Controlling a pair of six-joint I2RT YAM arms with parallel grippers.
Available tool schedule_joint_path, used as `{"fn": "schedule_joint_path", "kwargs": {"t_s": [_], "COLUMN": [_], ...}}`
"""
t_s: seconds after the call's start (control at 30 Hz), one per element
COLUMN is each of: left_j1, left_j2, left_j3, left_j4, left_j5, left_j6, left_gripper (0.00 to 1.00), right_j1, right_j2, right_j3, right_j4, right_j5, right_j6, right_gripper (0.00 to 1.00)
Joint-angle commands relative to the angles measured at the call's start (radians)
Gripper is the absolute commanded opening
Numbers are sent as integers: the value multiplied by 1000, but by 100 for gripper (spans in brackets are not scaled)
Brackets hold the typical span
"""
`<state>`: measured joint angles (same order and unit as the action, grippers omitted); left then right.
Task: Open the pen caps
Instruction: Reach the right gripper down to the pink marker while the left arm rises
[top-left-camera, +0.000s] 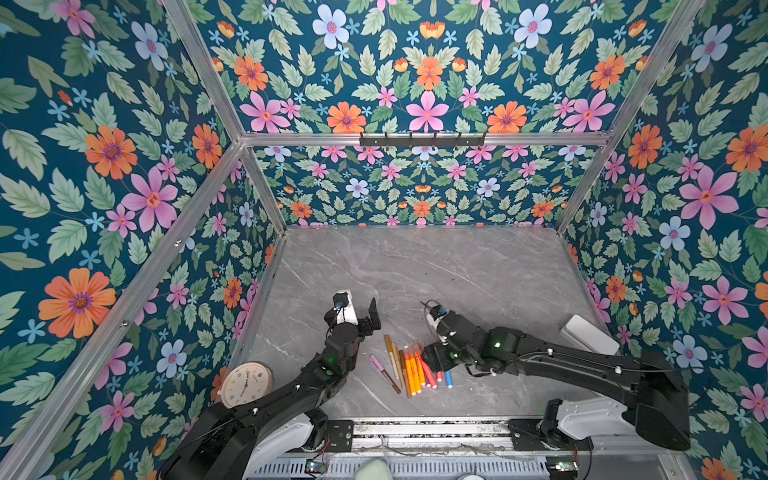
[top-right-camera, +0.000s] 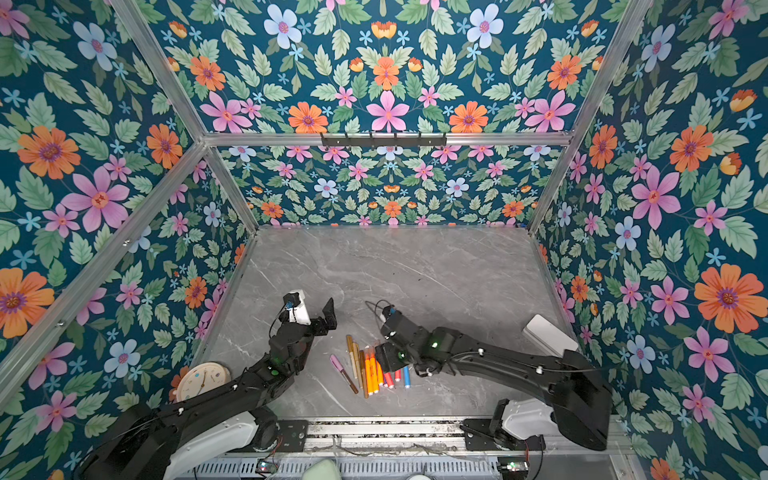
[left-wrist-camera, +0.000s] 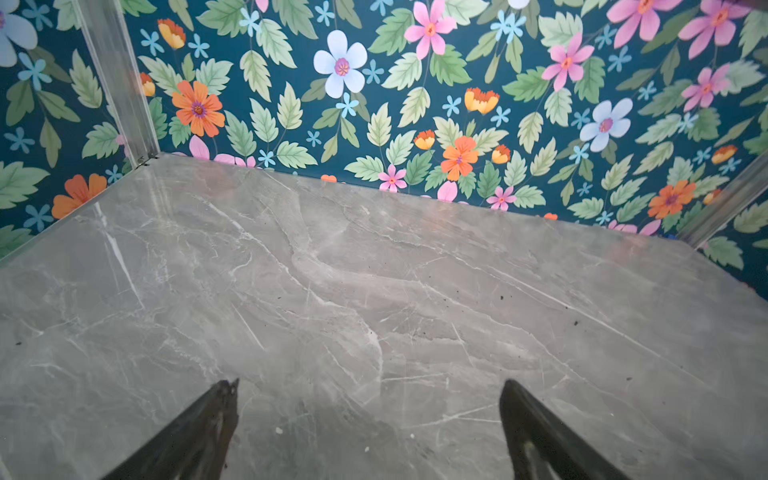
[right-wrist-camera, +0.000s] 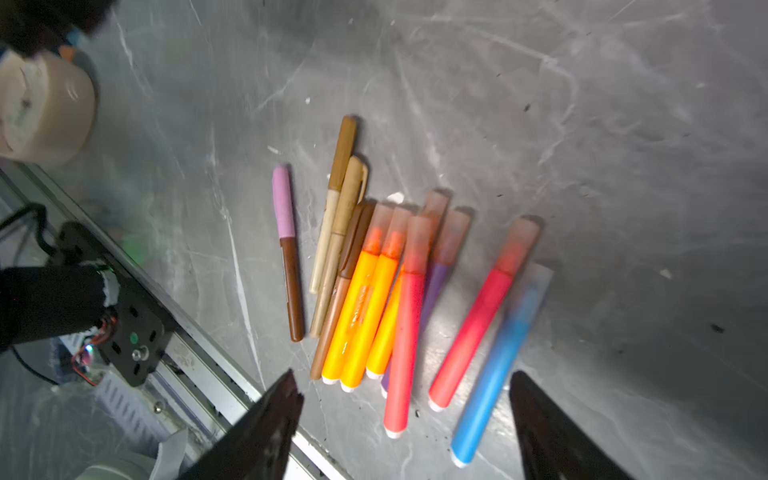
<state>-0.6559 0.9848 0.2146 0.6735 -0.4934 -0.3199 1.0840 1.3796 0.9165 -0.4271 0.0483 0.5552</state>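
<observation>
Grey marble-pattern table, enclosed by floral-print walls, carries a fanned cluster of capped felt pens near its front rail in both top views. Their long axes run roughly front to back. The black right hand sits directly over the cluster's right side. The black left hand hangs just beside and beyond the cluster, so the right arm is the nearer. Left wrist view: jaws stand wide apart over bare table, holding nothing. Right wrist view: jaws stand apart with nothing clamped, framing the butt ends of a red pen and a blue pen. The pen caps, translucent on the bright barrels, pink and brown on the slim ones, lie at the opposite ends, away from the fingertips. Judgement: grip a barrel first, leaving its cap end exposed for the left hand.
</observation>
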Motion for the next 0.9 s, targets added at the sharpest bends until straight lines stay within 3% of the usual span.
{"fn": "schedule_joint_path", "kwargs": {"t_s": [0.0, 0.13, 0.37, 0.6, 0.87], "left_j1": [1, 1, 2, 3, 2], "left_j2": [-31, -92, -160, -168, -218], "left_j3": [5, 65, 72, 34, 14], "left_j4": [0, -153, -210, -179, -196], "left_j5": [39, 71, 153, 126, 91], "left_j6": [-46, -34, -5, 3, 14], "left_gripper": [100, 100, 100, 100, 100], "right_j1": [79, 130, 128, 102, 78], "right_j2": [105, 244, 301, 325, 315], "right_j3": [68, 176, 224, 175, 127], "right_j4": [-89, -178, -275, -223, -167], "right_j5": [48, 77, 153, 51, -8], "right_j6": [33, 63, 84, 123, 127], "right_gripper": [70, 59, 56, 47, 45]}}
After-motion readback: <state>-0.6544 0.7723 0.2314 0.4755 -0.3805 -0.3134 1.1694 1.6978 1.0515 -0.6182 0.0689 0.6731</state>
